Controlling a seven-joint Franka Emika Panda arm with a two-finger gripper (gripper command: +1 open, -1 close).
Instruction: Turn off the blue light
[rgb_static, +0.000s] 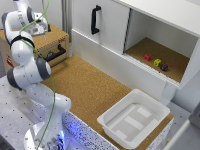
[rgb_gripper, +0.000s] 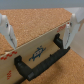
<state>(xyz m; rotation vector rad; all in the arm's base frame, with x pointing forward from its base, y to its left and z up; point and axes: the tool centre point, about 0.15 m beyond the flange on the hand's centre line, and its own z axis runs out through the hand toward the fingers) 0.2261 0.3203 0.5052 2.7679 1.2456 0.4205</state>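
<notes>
A faint blue glow (rgb_static: 73, 126) shows on the speckled table edge beside the arm's base; I cannot make out a lamp or a switch for the blue light. My gripper (rgb_static: 41, 27) hovers over the cork-topped wooden box (rgb_static: 50, 40) at the exterior view's far left. In the wrist view the gripper (rgb_gripper: 39, 31) is open, its pale fingers (rgb_gripper: 6, 29) spread wide over the box's front edge, with nothing between them. The box's black handle (rgb_gripper: 42, 59) sits just beyond the fingertips, on the wooden front.
A white plastic tub (rgb_static: 134, 117) stands on the cork table (rgb_static: 90, 85). A white cabinet with a black door handle (rgb_static: 95, 19) holds small coloured blocks (rgb_static: 156, 61) in its open compartment. The box's handle (rgb_static: 56, 52) faces the table.
</notes>
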